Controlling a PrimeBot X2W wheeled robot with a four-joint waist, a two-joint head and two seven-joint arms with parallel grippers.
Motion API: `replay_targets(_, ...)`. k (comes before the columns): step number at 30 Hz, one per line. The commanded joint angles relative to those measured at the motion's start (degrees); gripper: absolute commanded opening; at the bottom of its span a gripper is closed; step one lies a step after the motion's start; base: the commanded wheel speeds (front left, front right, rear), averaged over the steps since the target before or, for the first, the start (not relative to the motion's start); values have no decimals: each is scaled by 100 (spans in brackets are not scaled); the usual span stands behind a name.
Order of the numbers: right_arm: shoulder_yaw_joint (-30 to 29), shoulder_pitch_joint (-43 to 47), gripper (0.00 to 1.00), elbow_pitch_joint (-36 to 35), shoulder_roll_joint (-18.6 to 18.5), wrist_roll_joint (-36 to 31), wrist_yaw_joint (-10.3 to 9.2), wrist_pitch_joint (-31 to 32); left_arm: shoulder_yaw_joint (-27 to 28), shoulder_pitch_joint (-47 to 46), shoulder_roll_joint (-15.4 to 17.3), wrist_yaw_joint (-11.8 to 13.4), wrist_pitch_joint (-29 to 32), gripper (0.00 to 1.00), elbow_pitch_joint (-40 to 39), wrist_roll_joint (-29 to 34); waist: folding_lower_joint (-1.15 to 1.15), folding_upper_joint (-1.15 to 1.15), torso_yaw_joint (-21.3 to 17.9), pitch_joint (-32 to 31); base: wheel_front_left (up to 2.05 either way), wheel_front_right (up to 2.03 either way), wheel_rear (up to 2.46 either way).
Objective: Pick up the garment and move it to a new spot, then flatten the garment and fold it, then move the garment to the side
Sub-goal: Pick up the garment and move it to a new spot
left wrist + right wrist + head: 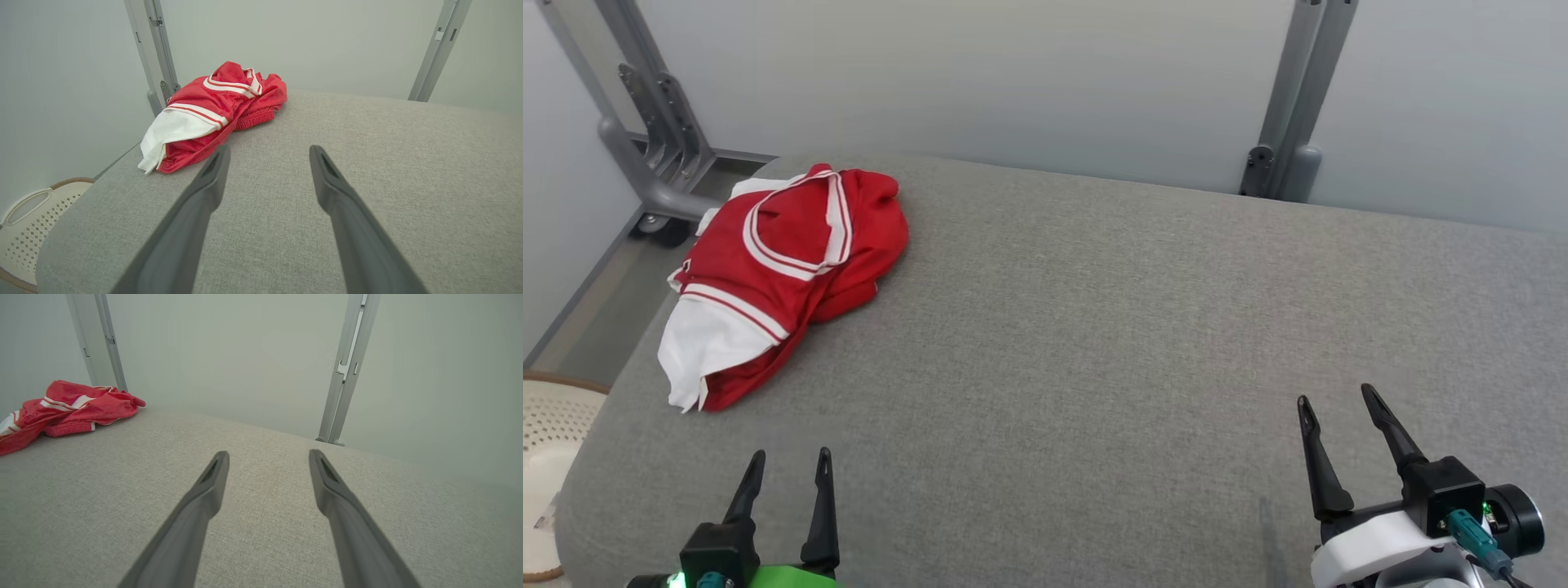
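Left wrist view adds basket (perforated) below garment.

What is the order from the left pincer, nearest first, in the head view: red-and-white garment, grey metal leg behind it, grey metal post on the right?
1. Crumpled red-and-white fabric garment, ahead of the left pincer.
2. Grey metal leg, far left back.
3. Grey metal post, far right back.
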Motion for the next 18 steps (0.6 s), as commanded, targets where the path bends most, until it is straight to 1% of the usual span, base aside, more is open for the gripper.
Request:
replay_targets(1, 8, -49, 100, -13, -10, 35, 0, -18, 51, -119, 49, -21, -6, 100, -2, -10, 0, 0, 119, 40, 0, 0, 0)
replay_targets(4, 44, -114, 100, -54, -17, 22, 0, -18, 114, -447, 55, -45, -6, 100, 71, -72, 0, 0, 100, 265, 0, 0, 0)
replay_targets(8, 57, -344, 100, -133, -174, -17, 0, -18, 15, -1263, 70, -86, -6, 100, 469, -148, 0, 0, 57, 844, 0, 0, 0)
replay_targets(12, 108, -631, 100, -241, -364, -44, 0, -18, -190, -2324, 121, -110, 87, 100, 1202, -218, 0, 0, -29, 1487, 0, 0, 0)
replay_targets(18, 255, -1139, 100, -372, -601, -34, -1, -18, -316, -3911, 309, -134, 600, 100, 2419, -442, 0, 0, -301, 2369, 0, 0, 0)
